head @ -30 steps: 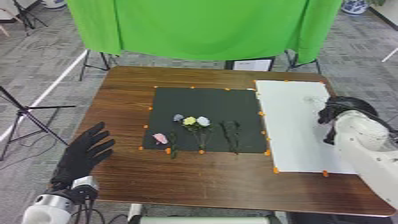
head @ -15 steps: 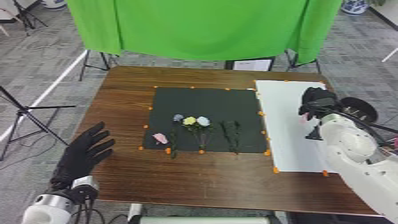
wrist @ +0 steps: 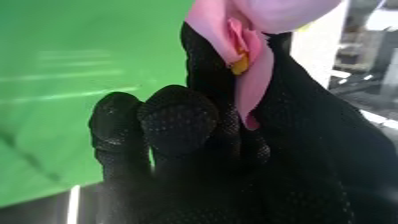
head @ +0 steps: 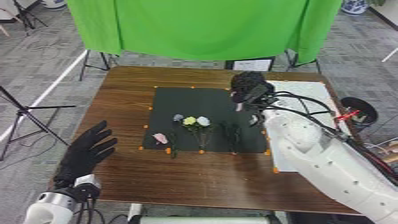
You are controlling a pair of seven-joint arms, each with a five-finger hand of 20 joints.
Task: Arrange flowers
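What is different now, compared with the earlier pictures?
The right hand has moved left, from over the white sheet to near the black mat's far right corner, and holds a pink flower. The left hand and the flowers on the mat look practically unchanged.

Your brown wooden table (head: 178,182) carries a black rectangular mat (head: 191,100) near its middle, a white rectangular sheet (head: 298,89) to the right, and small orange tabs (head: 168,150) along their edges.
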